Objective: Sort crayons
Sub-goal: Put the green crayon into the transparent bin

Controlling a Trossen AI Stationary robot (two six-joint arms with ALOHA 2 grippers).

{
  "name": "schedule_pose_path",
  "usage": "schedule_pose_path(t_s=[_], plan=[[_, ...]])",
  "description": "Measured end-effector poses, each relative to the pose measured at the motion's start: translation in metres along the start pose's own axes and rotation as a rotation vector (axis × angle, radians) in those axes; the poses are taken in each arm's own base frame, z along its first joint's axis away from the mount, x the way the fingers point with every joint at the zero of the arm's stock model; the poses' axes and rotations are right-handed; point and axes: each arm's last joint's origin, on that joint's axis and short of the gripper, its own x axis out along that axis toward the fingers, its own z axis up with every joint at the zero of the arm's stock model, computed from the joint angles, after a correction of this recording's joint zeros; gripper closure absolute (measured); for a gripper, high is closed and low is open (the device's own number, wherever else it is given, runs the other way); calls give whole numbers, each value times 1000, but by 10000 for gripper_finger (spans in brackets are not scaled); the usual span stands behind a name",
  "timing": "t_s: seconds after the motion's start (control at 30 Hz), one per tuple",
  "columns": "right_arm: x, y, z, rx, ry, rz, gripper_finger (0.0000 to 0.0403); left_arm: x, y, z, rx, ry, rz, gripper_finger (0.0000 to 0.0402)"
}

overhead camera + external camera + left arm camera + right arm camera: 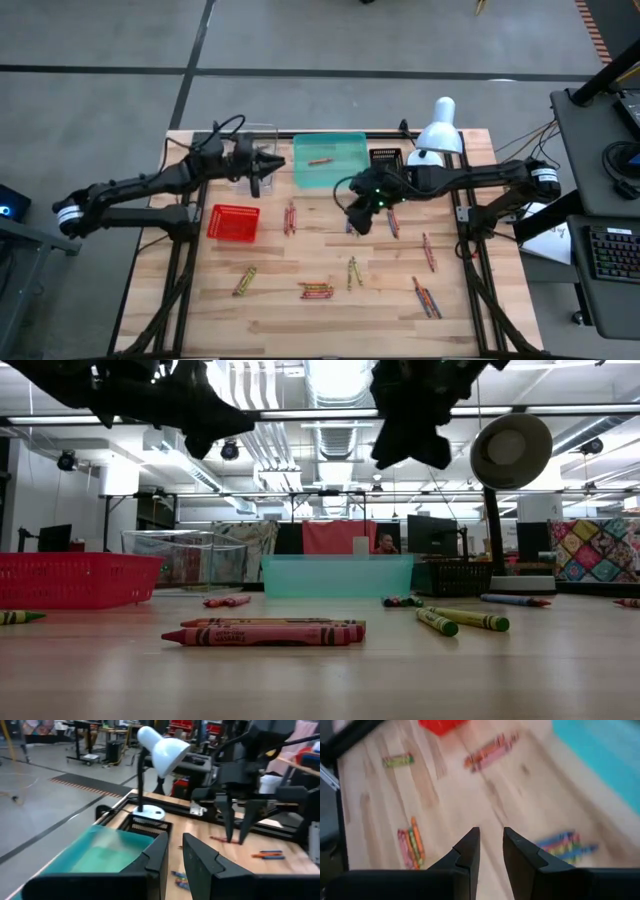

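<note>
Crayons lie in small loose groups on the wooden table: red ones (290, 217), blue ones (393, 222), yellow-green ones (353, 272), and a red-orange group (316, 290) near the front. One orange crayon (320, 160) lies in the teal tray (345, 145). My left gripper (268, 165) hangs level between the clear bin (250, 135) and the teal tray, its fingers (159, 845) a small gap apart with nothing between them. My right gripper (358, 222) hangs slanting down above the table's middle, narrowly open (491, 832) and empty, above bare wood beside the blue crayons (562, 845).
A red mesh basket (233, 222) stands left of the middle. A black mesh basket (385, 157) and a white desk lamp (437, 130) stand at the far right. More crayons lie at the right (428, 252), front right (425, 297) and front left (244, 281).
</note>
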Motion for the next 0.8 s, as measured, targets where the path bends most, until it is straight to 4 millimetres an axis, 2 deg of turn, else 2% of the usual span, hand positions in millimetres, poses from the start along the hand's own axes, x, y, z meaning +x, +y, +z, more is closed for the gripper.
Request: schedule_pose_path(t_s=[0.27, 0.63, 0.8], plan=[[-2, 5, -19, 156, 169, -87, 330, 3, -7, -4, 1, -10, -39, 363], [-12, 2, -52, 362, 407, -304, 330, 3, -7, -4, 2, -10, -39, 363], [-13, 10, -62, 409, 459, -319, 330, 3, -7, -4, 2, -10, -39, 363]])
